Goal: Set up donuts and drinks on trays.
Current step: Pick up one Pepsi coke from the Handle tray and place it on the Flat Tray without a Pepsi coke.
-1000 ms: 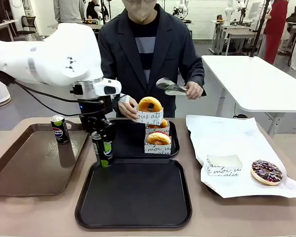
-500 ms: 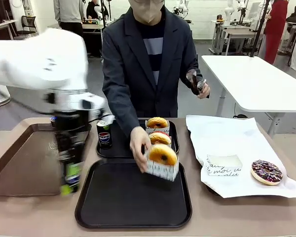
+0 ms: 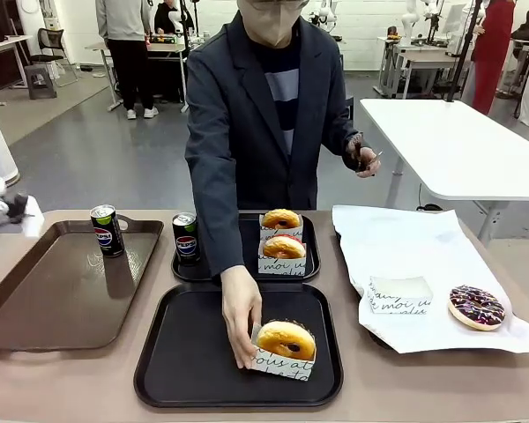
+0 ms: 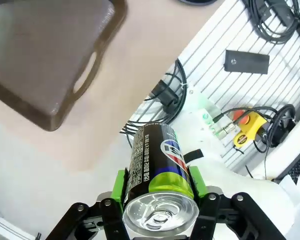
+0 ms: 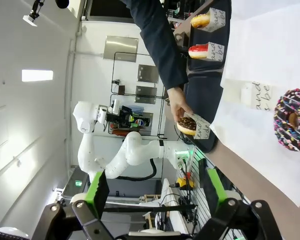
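My left gripper [image 4: 160, 186] is shut on a drink, a black Pepsi can [image 4: 157, 160], held beyond the table's left edge. On the near black tray [image 3: 185, 352] a person's hand [image 3: 238, 308] rests against a sleeved donut [image 3: 286, 339]. Two sleeved donuts [image 3: 283, 233] and a second can [image 3: 186, 236] stand on the far black tray [image 3: 310, 264]. A third can [image 3: 106, 229] stands on the brown tray [image 3: 53, 300]. A chocolate-sprinkle donut [image 3: 476, 306] lies on white paper; it is also in the right wrist view [image 5: 292, 127]. My right gripper [image 5: 157, 192] is open and holds nothing.
An empty paper sleeve [image 3: 399, 293] lies on the white paper sheet [image 3: 406, 247]. The person's other hand holds tongs [image 3: 363, 159] above the table's far side. A corner of the brown tray [image 4: 55, 60] lies ahead of the left gripper, with cables [image 4: 165, 95] beneath the table edge.
My left arm swung left from over the black trays, past the table's edge, keeping its can. The person carried a sleeved donut from above the far tray down onto the near tray.
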`<action>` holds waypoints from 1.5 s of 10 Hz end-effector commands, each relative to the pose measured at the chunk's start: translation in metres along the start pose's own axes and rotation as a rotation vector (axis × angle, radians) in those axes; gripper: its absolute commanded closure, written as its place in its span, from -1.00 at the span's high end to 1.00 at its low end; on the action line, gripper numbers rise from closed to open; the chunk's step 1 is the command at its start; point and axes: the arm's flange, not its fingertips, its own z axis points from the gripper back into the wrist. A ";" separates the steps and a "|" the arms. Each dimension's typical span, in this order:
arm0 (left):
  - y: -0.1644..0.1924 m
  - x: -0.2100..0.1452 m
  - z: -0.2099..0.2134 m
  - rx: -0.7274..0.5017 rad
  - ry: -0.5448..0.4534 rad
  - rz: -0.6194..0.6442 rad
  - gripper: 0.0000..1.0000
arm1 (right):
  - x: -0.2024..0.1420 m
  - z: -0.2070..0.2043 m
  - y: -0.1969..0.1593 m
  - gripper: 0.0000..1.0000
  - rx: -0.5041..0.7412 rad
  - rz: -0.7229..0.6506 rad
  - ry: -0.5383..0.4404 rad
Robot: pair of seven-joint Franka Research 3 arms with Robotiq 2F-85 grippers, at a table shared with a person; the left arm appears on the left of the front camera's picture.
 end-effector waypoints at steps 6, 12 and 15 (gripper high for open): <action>-0.003 0.009 -0.010 -0.015 0.040 -0.009 0.17 | 0.000 0.000 0.001 1.00 0.006 0.010 -0.001; -0.008 0.080 0.028 -0.111 -0.089 -0.064 0.17 | 0.000 0.000 0.001 1.00 0.006 0.010 -0.001; -0.003 0.099 0.033 -0.125 -0.131 -0.034 0.17 | 0.000 0.000 0.001 1.00 0.006 0.010 -0.001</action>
